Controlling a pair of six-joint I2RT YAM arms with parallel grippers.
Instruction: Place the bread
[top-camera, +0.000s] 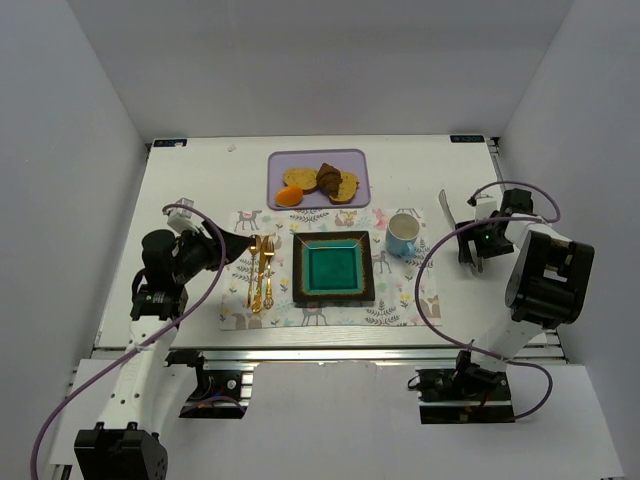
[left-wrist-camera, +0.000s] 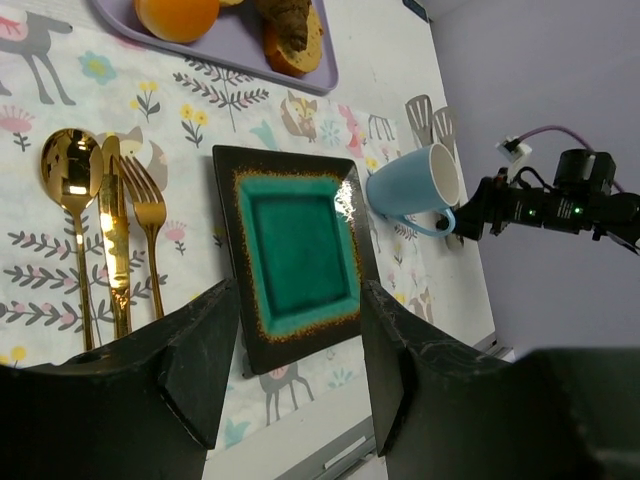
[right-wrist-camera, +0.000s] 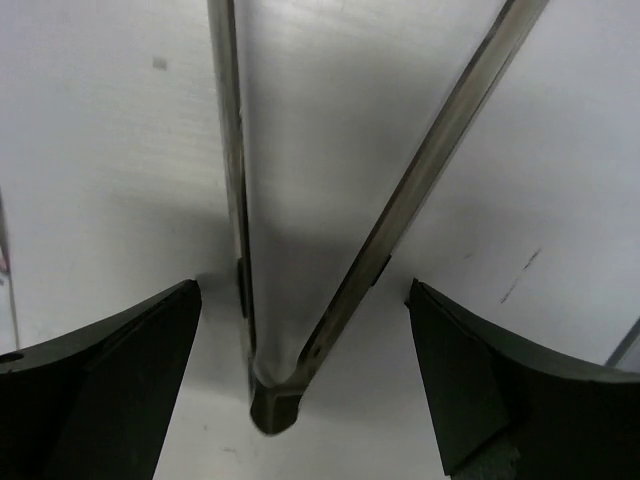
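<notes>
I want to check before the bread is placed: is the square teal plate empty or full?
Empty. The plate shows a bare teal centre; all the bread lies on the purple tray.

Your left arm (top-camera: 135, 350) rises from its base at 7 o'clock in the top view. It bends at the wrist and aims the left gripper (top-camera: 232, 246) toward 3 o'clock. Its wrist camera shows the two dark fingers (left-wrist-camera: 200, 360) spread wide, jaws open. Your right arm (top-camera: 548, 275) climbs from its base at 5 o'clock and folds over at 3 o'clock. It turns the right gripper (top-camera: 470, 250) downward and toward 9 o'clock. That gripper's fingers (right-wrist-camera: 110, 390) also stand well apart, not closed on anything.
</notes>
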